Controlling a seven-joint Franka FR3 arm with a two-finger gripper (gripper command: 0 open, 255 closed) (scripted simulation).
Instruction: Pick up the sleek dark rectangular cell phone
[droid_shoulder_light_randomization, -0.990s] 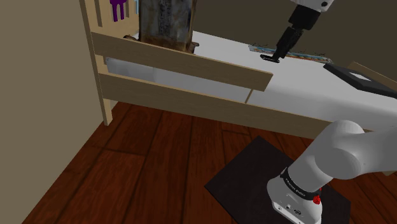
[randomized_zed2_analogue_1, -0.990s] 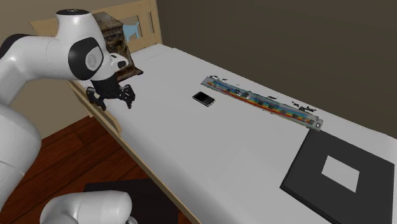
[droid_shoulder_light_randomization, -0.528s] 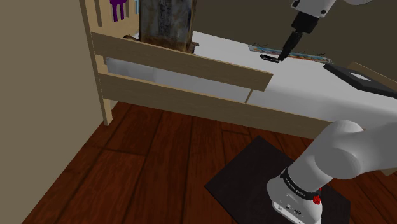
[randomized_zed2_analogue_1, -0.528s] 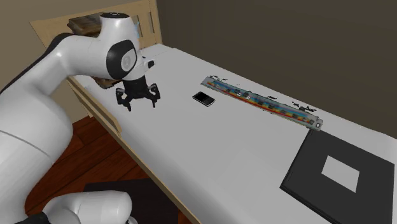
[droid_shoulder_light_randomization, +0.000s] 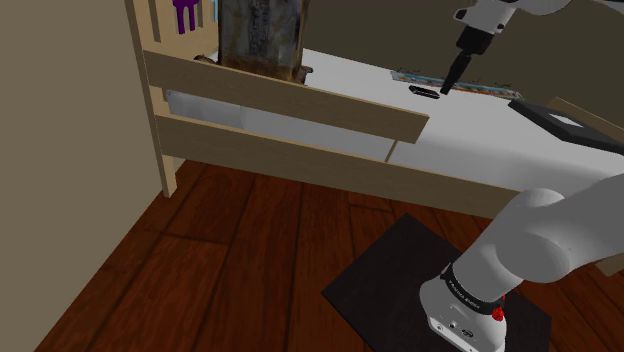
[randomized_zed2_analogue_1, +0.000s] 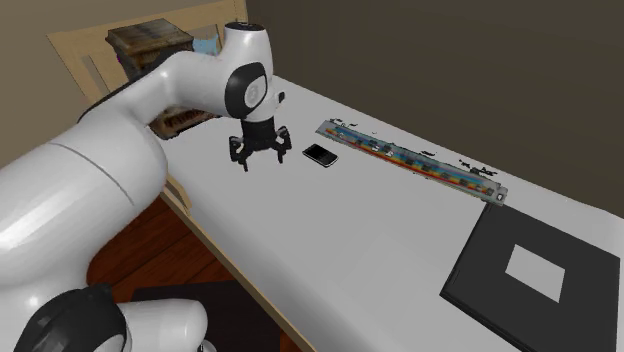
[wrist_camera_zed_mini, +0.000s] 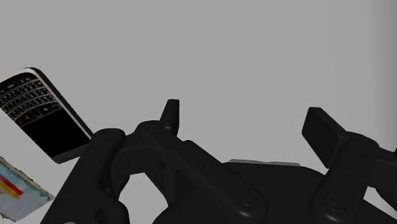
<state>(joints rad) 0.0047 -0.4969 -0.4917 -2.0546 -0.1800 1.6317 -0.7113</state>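
Note:
The cell phone (randomized_zed2_analogue_1: 320, 154) is a small dark rectangle lying flat on the white bed (randomized_zed2_analogue_1: 330, 250), next to one end of a long colourful strip (randomized_zed2_analogue_1: 410, 160). In the wrist view the phone (wrist_camera_zed_mini: 44, 114) shows a keypad and a dark screen, off to the side of the fingers and not between them. My gripper (randomized_zed2_analogue_1: 262, 160) hovers just above the bed, a short way from the phone toward the second exterior view's left. It is open, with nothing between its fingers. In the shoulder view the gripper (droid_shoulder_light_randomization: 447, 86) hangs beside the phone (droid_shoulder_light_randomization: 425, 92).
A black square slab with a white patch (randomized_zed2_analogue_1: 530, 270) lies at the bed's other end. A wooden side rail (droid_shoulder_light_randomization: 290, 100) runs along the bed, and a brown stacked object (droid_shoulder_light_randomization: 260, 30) stands by the headboard. A dark mat (droid_shoulder_light_randomization: 400, 290) lies on the wooden floor.
The arm has swung from the bed's side rail across the white surface, bringing the open gripper close beside the phone. The phone has not moved.

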